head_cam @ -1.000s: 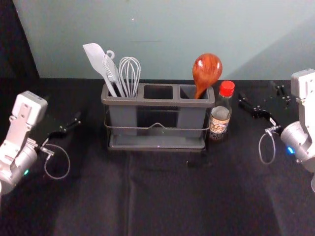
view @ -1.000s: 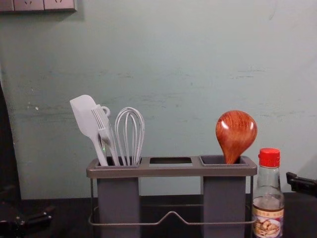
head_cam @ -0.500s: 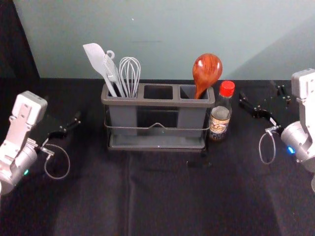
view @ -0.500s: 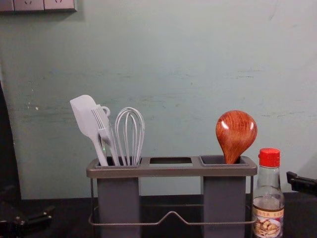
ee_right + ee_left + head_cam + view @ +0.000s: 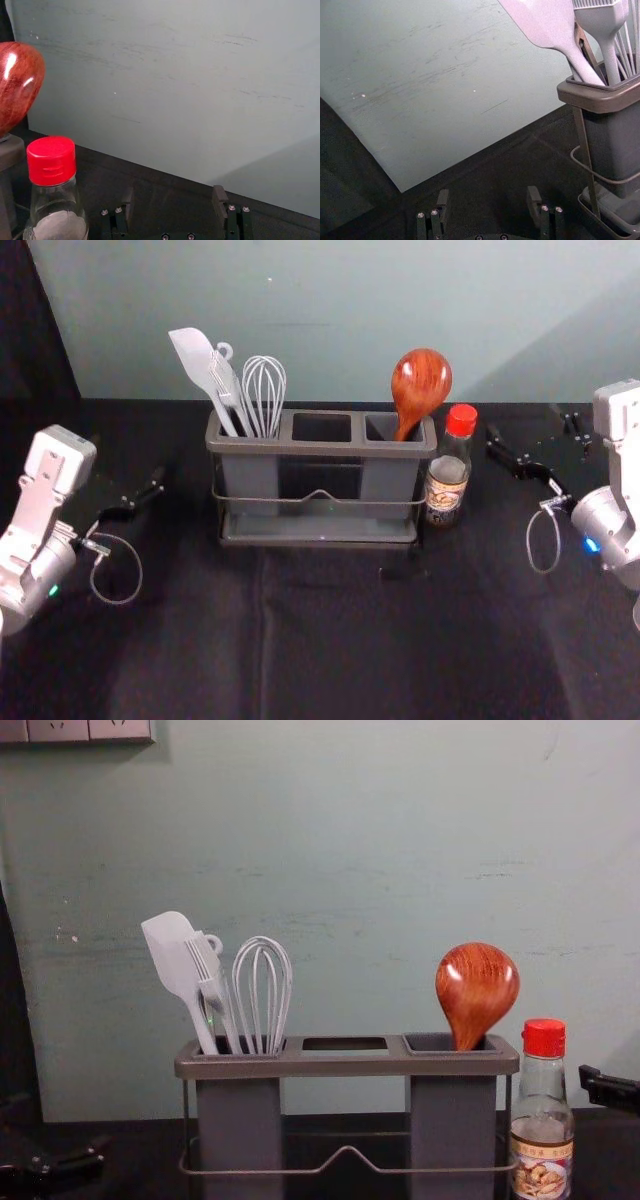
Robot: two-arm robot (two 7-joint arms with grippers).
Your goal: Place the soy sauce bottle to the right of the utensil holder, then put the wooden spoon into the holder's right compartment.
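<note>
The grey utensil holder (image 5: 315,448) stands mid-table. In its right compartment the wooden spoon (image 5: 420,385) rests with its bowl up. Close beside the holder's right end, the red-capped soy sauce bottle (image 5: 449,470) stands upright; it also shows in the chest view, the bottle (image 5: 542,1120). My right gripper (image 5: 540,445) is to the right of the bottle, apart from it; in its wrist view the gripper (image 5: 172,207) is open and empty. My left gripper (image 5: 130,490) is left of the holder; seen from its wrist, the gripper (image 5: 487,207) is open and empty.
A white spatula (image 5: 203,368), a brush (image 5: 228,390) and a whisk (image 5: 264,395) stand in the holder's left compartment. The wall (image 5: 330,320) rises behind the table. Dark cloth (image 5: 320,640) stretches across the table in front of the holder.
</note>
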